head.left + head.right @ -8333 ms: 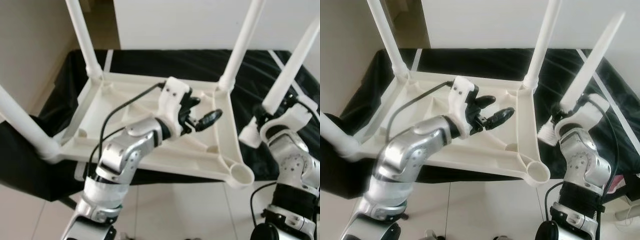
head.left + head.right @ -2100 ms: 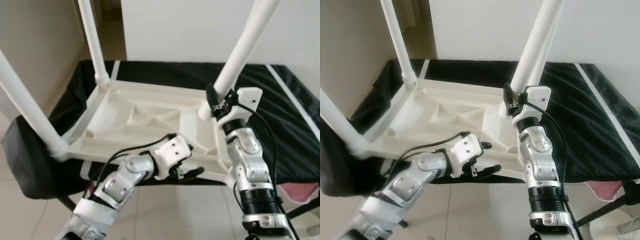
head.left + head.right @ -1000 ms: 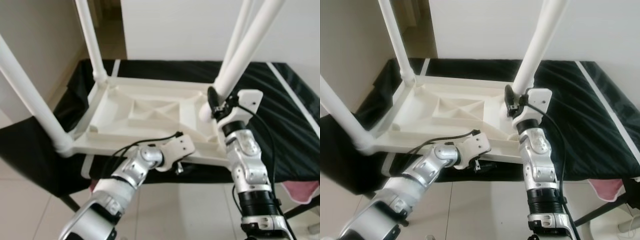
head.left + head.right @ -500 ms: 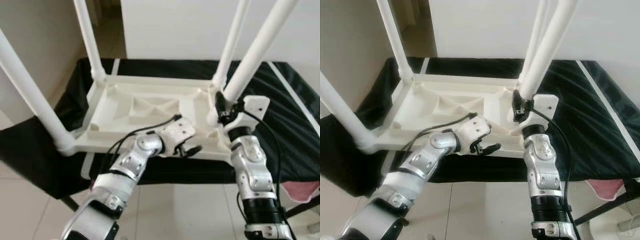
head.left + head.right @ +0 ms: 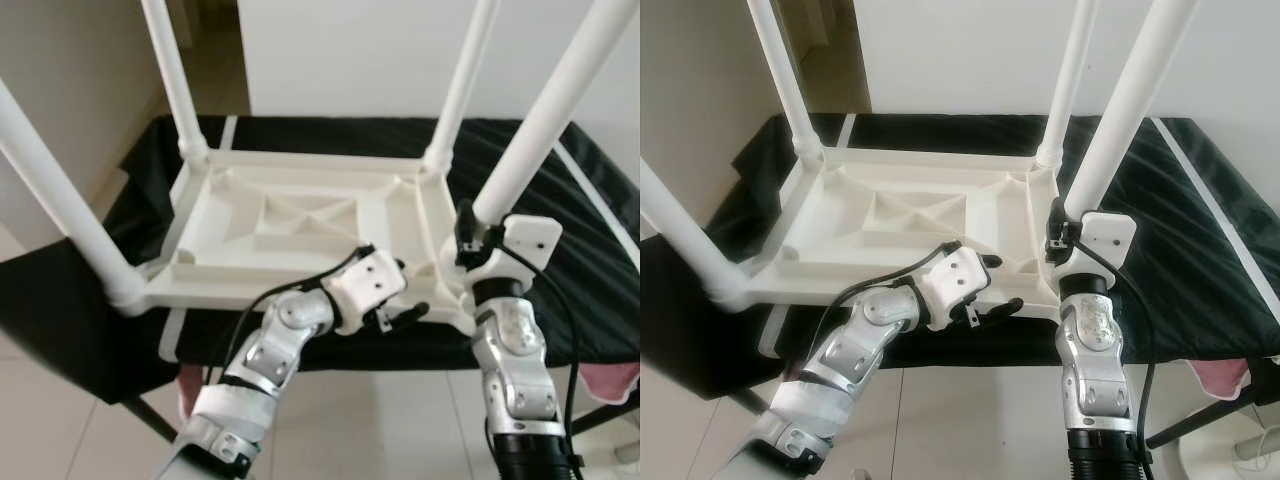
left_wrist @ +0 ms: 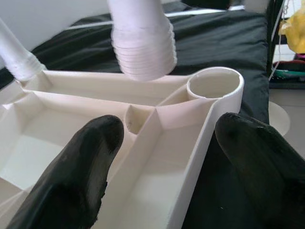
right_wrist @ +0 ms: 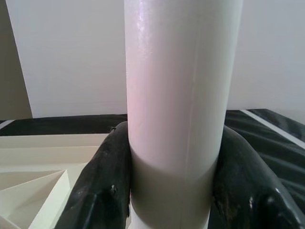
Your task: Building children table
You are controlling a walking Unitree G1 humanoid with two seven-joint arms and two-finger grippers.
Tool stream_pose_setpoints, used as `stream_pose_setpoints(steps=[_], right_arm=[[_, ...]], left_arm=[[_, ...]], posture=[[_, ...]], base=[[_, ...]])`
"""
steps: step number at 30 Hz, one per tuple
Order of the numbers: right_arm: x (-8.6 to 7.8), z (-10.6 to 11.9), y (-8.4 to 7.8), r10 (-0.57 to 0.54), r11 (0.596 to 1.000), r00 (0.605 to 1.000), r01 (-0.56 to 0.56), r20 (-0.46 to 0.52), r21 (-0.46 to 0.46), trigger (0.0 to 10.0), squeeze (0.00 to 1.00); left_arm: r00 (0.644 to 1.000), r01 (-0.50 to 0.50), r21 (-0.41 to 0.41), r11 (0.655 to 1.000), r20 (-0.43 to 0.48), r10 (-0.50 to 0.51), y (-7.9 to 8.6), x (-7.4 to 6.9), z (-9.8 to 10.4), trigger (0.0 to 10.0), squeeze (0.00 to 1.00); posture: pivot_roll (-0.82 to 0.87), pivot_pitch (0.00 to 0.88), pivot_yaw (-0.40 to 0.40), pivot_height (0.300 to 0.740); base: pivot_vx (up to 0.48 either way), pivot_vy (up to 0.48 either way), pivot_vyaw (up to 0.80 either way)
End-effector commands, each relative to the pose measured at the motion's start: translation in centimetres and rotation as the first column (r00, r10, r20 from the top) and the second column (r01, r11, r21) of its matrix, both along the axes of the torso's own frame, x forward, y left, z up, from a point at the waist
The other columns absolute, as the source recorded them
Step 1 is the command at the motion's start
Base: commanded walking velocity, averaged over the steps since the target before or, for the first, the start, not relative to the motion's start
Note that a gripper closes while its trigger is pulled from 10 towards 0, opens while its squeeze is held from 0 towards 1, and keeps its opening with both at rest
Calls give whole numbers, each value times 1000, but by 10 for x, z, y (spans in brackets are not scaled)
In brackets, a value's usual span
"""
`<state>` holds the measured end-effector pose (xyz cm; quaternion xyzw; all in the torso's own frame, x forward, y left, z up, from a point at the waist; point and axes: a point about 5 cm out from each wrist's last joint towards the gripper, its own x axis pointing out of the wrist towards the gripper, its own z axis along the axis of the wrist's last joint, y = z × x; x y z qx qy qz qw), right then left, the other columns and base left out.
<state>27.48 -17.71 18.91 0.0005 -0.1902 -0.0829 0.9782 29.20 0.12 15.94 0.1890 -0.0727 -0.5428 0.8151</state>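
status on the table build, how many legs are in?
Three legs stand in their corner sockets of the upturned tabletop. In hand: the right pincer grips the fourth leg, its threaded end hovering above the empty near-right socket. The left pincer is open at the near edge. Left: seat the leg.

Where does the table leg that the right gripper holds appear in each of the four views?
Left eye view: the loose leg slants up at the right, its base in the right gripper.
Right eye view: right of centre, same slant.
Left wrist view: its threaded end, near the empty corner socket.
Right wrist view: clamped between the black fingers.
Shared landmark: the upturned tabletop.
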Motion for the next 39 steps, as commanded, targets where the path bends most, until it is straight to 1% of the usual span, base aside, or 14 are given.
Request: stream_pose_setpoints(steps=[1, 2, 3, 9, 13, 14, 18, 20, 21, 25, 27, 31, 33, 39], right_arm=[[-9, -1, -2, -30, 1000, 1000, 30, -7, -7, 10000, 0], [-12, -2, -2, -34, 999, 999, 34, -10, -6, 10000, 0], [-12, -2, -2, -34, 999, 999, 34, -10, -6, 10000, 0], [-27, -8, -4, -60, 998, 997, 60, -38, -15, 10000, 0], [-30, -9, -3, -60, 998, 997, 59, -44, -18, 10000, 0], [-33, -9, -4, -65, 998, 997, 64, -51, -22, 10000, 0], [-39, -10, -6, -72, 997, 996, 71, -60, -25, 10000, 0], [-45, -13, -9, -81, 997, 994, 79, -77, -22, 10000, 0], [-46, -14, -10, -84, 996, 993, 82, -83, -22, 10000, 0], [-47, -17, -12, -89, 996, 992, 88, -92, -17, 10000, 0], [-45, -21, -17, -111, 994, 988, 112, -107, 10, 10000, 0], [-41, -23, -18, -105, 994, 988, 108, -115, 19, 10000, 0], [-37, -25, -20, -99, 994, 987, 104, -127, 32, 10000, 0], [-35, -27, -23, -97, 994, 985, 103, -139, 35, 10000, 0]], left_arm=[[966, -246, -81, 966, 60, 251, 11, 9, 4, 10000, 0], [964, -248, -92, 964, 73, 255, 12, 8, 6, 10000, 0], [964, -248, -92, 964, 73, 255, 12, 8, 6, 10000, 0], [968, -232, -116, 966, 74, 242, 14, 3, 6, 10000, 0], [969, -229, -118, 966, 69, 238, 14, 1, 5, 10000, 0], [975, -209, -114, 971, 53, 216, 15, 0, 3, 10000, 0], [982, -185, -106, 977, 12, 188, 15, -3, 1, 10000, 0], [988, -153, -119, 981, -33, 150, 16, -7, 0, 10000, 0], [988, -154, -117, 981, -40, 150, 17, -7, 0, 10000, 0], [988, -150, -108, 983, -49, 145, 16, -7, -1, 10000, 0], [990, -130, -105, 986, -66, 123, 14, -8, -1, 10000, 0], [990, -123, -99, 987, -74, 116, 14, -8, -1, 10000, 0], [989, -117, -95, 989, -101, 107, 13, -9, -2, 10000, 0], [989, -121, -88, 989, -100, 113, 16, -8, -1, 10000, 0]], posture=[[-41, 6, -9, 740], [-43, 6, -10, 740], [-43, 6, -10, 740], [-51, 8, -8, 740], [-52, 11, -7, 740], [-54, 12, -8, 740], [-52, 14, -10, 740], [-54, 16, -9, 740], [-54, 16, -9, 740], [-59, 19, -3, 740], [-61, 22, 0, 740], [-64, 28, 6, 740], [-60, 33, 8, 740], [-56, 39, 10, 740]], base=[[0, 0, 0], [0, 0, 0], [0, 0, 0], [0, 0, 0], [0, 0, 0], [0, 0, 0], [0, 0, 0], [0, 0, 0], [0, 0, 0], [0, 0, 0], [0, 0, 0], [0, 0, 0], [0, 0, 0], [0, 0, 0]])
